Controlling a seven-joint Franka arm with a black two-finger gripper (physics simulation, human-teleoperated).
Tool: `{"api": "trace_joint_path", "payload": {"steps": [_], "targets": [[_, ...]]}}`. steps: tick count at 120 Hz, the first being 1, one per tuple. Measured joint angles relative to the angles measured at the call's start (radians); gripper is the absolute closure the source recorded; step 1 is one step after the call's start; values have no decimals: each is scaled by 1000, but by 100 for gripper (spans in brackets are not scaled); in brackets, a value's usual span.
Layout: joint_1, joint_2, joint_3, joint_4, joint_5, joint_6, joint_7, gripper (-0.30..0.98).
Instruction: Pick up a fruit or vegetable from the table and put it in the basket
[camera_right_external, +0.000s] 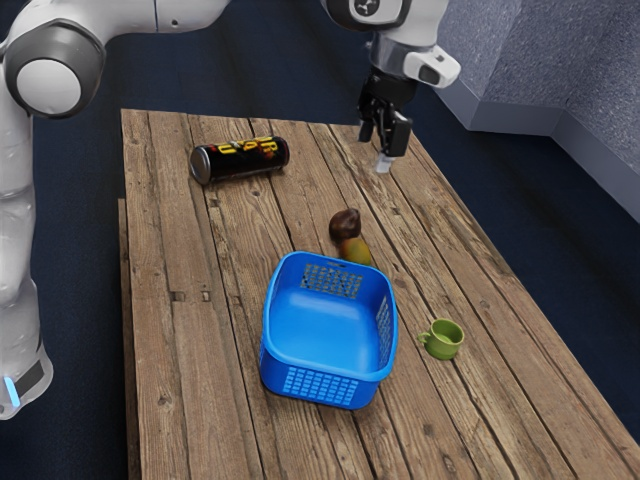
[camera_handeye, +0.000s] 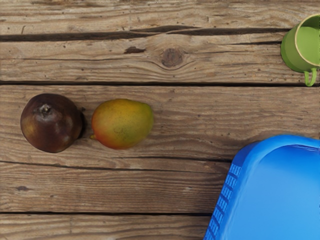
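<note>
Judged the mango (camera_handeye: 122, 124) firm, light, slippery, best gripped mid-body. Couldn't tell if my gripper (camera_right_external: 384, 160) was wide or narrow.

Table (camera_right_external: 180, 340) of rough wood planks, brown, with knots, cracks and dark gaps between boards, standing on a dark blue floor (camera_right_external: 270, 60). Speckled grey-blue walls (camera_right_external: 540, 60) at the exterior view's upper right, meeting in a corner, plain paler baseboard (camera_right_external: 515, 118) along the bottom. Light soft and even over the planks, floor dim by comparison.
</note>
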Motion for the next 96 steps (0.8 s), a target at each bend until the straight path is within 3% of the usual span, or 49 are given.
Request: {"api": "trace_joint_path", "payload": {"steps": [39,62,96], "targets": [[-1,-2,-1,34,-24,10,-63,0],[3,34,27,78,-37,-4,-372,0],[14,37,61,65,7,-22,-818,0]]}}
